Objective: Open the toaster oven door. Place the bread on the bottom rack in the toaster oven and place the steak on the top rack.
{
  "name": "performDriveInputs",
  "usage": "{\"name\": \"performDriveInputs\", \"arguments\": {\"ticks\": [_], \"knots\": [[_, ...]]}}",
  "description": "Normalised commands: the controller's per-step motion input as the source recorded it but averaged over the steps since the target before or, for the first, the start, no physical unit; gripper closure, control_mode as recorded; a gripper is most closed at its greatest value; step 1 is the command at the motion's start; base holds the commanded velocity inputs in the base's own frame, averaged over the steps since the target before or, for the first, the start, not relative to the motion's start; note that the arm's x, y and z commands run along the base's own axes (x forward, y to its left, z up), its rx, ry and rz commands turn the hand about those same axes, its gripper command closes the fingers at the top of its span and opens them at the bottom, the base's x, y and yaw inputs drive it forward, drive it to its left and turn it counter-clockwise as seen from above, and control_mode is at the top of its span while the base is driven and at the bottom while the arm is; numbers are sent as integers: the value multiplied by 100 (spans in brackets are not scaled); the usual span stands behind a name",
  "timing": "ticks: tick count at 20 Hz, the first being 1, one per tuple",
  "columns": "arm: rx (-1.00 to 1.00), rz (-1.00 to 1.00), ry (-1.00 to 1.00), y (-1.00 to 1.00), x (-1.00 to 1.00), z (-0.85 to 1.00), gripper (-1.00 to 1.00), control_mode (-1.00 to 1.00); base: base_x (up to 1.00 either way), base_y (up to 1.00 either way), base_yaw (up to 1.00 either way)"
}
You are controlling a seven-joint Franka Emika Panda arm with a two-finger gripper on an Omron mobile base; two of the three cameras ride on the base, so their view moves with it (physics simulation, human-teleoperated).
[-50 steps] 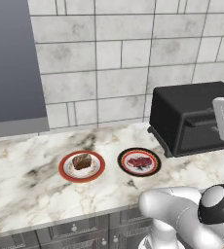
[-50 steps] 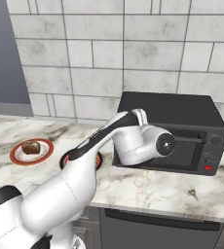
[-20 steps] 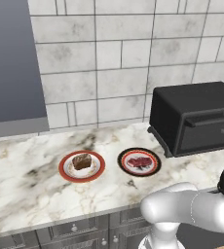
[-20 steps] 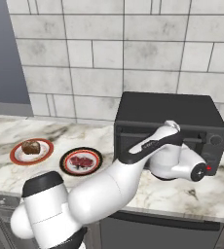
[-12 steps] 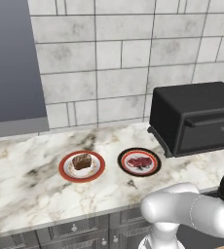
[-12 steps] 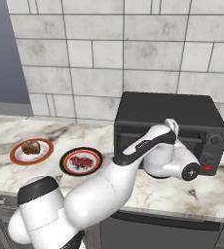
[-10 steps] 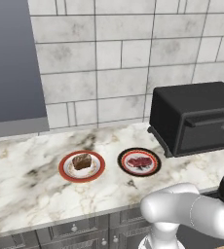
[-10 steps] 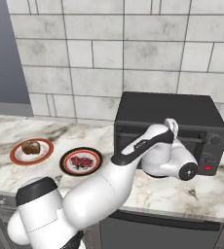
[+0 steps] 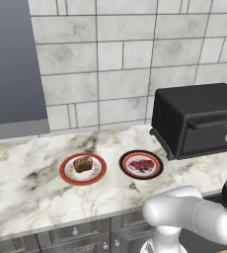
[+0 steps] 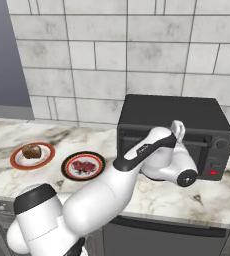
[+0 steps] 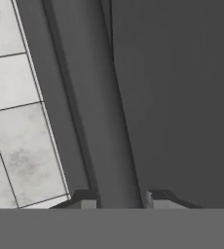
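Observation:
The black toaster oven stands at the right of the counter, with the toaster oven door closed. Both racks are hidden behind it. My gripper is at the top of the door, and its fingertips press against both sides of the bar handle. The bread lies on a red-rimmed plate. On a dark-rimmed plate to its right lies the steak.
The marble counter runs left from the oven, backed by a grey tiled wall. A grey panel hangs at the upper left. Dark cabinet drawers sit below the counter edge.
The fingers have closed in on the door's bar handle. The hand has stayed at the oven front; bread, steak and door have not moved.

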Motion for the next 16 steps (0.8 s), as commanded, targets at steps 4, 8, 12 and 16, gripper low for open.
{"name": "performDriveInputs", "arguments": {"ticks": [4, 8, 12, 16], "knots": [[12, -1, -6, 3, 32, 19, 100, -100, 0, 0, 0], [12, 0, -25, 5, 19, 7, 100, -100, 0, 0, 0], [9, 1, -32, 7, 0, 0, 100, -100, 0, 0, 0], [7, 0, -21, 15, 7, 7, 100, -100, 0, 0, 0]]}}
